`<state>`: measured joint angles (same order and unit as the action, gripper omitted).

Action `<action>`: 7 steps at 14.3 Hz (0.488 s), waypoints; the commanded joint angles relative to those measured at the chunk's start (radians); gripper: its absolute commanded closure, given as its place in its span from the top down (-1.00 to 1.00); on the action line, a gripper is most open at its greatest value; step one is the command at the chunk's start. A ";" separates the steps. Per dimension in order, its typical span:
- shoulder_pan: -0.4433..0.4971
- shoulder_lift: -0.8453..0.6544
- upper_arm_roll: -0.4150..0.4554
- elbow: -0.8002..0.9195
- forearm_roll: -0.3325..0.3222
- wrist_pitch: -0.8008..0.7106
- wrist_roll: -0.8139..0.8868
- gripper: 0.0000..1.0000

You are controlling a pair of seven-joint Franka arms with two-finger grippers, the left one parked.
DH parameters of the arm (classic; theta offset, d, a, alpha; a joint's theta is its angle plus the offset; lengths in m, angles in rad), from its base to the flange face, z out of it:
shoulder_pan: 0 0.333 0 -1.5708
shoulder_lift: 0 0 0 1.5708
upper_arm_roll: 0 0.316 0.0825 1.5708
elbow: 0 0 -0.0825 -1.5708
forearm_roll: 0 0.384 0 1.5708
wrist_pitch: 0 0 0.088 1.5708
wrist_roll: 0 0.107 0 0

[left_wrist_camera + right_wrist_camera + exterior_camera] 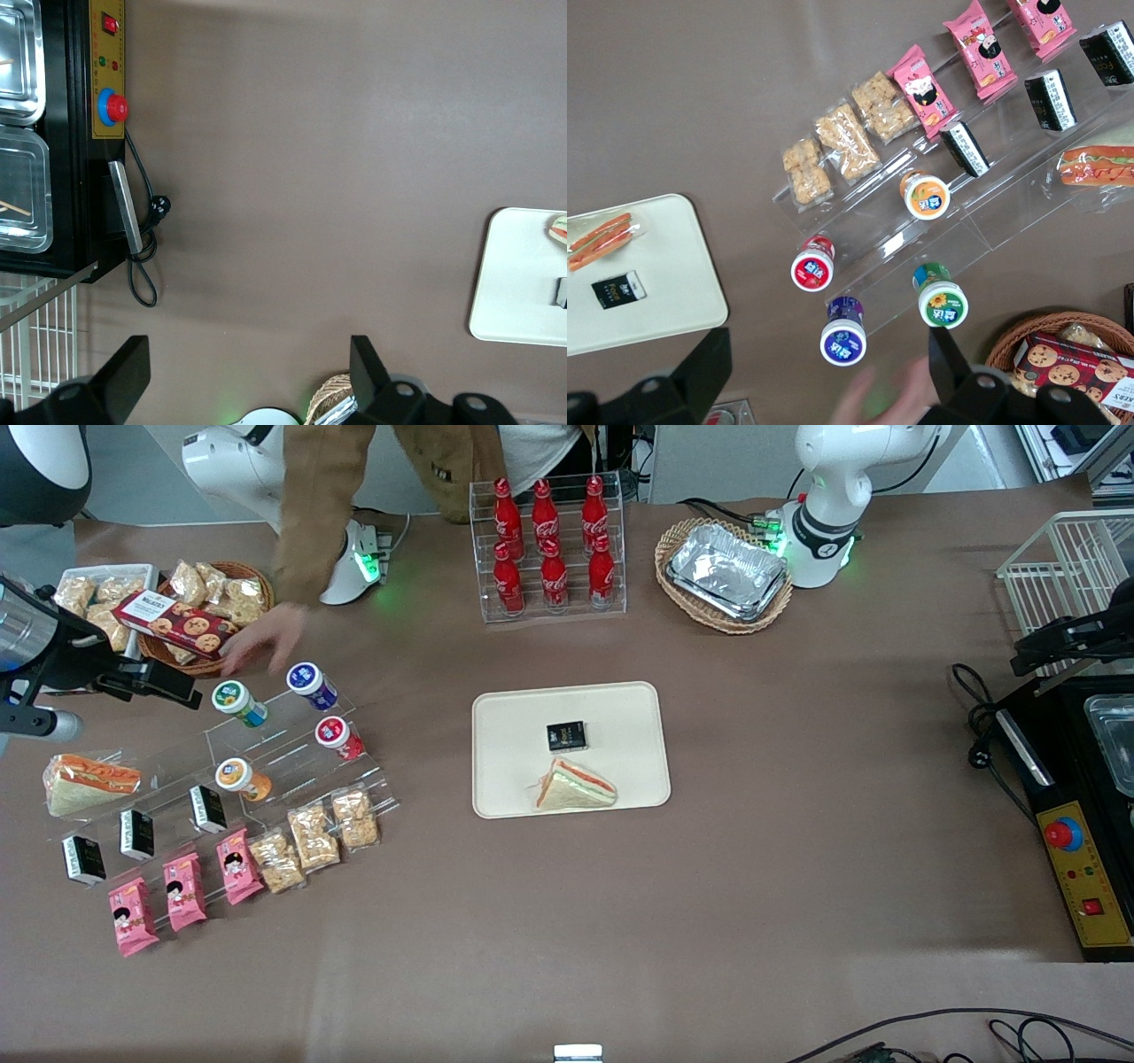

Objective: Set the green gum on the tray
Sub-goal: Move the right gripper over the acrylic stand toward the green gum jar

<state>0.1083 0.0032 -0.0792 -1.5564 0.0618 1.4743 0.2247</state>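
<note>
The green gum (237,701) lies on the top step of a clear acrylic display rack, beside a blue-purple bottle (312,685). It also shows in the right wrist view (939,297). The cream-beige tray (620,717) lies mid-table and holds a wrapped sandwich (574,786) and a small black box (566,736); it also shows in the right wrist view (664,257). My gripper (168,684) hangs high above the rack, close beside the green gum. In the right wrist view the gripper (828,376) is open wide and empty.
A person's hand (261,646) reaches over the table just farther from the camera than the gum bottles. The rack also holds a red bottle (337,735), an orange bottle (239,778) and snack packs. A wicker basket with a cookie box (182,624) stands nearby.
</note>
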 commanded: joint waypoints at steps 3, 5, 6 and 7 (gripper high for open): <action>-0.007 0.015 0.001 0.032 -0.010 -0.020 -0.002 0.99; -0.007 0.015 -0.001 0.032 -0.010 -0.022 -0.001 0.99; -0.007 0.015 -0.001 0.030 -0.008 -0.022 -0.001 0.99; -0.007 0.014 -0.001 0.024 -0.008 -0.031 -0.001 0.99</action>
<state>0.1083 0.0033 -0.0817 -1.5564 0.0618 1.4743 0.2247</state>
